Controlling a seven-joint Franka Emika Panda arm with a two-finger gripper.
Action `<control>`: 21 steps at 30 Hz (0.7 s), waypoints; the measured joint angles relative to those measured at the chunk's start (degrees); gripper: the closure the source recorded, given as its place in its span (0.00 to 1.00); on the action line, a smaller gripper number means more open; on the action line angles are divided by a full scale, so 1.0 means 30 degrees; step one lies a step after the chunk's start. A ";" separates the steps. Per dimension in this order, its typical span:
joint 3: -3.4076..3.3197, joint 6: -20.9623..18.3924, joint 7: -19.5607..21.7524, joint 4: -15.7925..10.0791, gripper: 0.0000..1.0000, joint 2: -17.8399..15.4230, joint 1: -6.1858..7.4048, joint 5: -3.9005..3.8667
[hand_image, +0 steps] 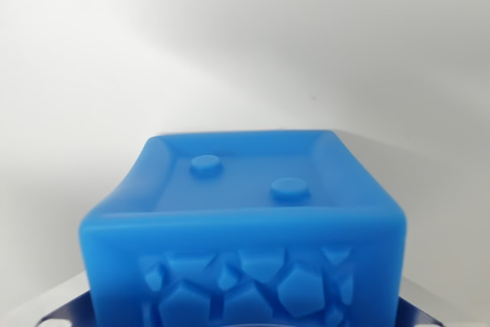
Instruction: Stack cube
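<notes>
A blue cube [243,220] fills the lower middle of the wrist view, very close to the camera. Its top face is recessed with two round studs, and its near face has a raised pebble pattern. Grey metal parts of my gripper [245,315] show at the bottom corners, one on each side of the cube, and they look pressed against its sides. The fingertips are cut off by the bottom edge. The cube's lower part is out of view. No second cube shows.
A plain white surface [245,51] stretches behind and around the cube, with soft shadows and a tiny dark speck [312,99] on it.
</notes>
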 joint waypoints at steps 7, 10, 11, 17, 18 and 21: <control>0.0000 -0.0203 0.0000 -0.0093 1.00 -0.0341 0.0000 0.0001; 0.0000 -0.0309 0.0000 -0.0152 1.00 -0.0509 0.0000 0.0001; 0.0001 -0.0344 0.0000 -0.0168 1.00 -0.0562 0.0000 0.0001; 0.0005 -0.0656 0.0000 -0.0275 1.00 -0.0985 0.0000 0.0006; 0.0006 -0.0718 0.0000 -0.0290 1.00 -0.1067 0.0000 0.0007; 0.0009 -0.0888 0.0000 -0.0346 1.00 -0.1298 0.0000 0.0010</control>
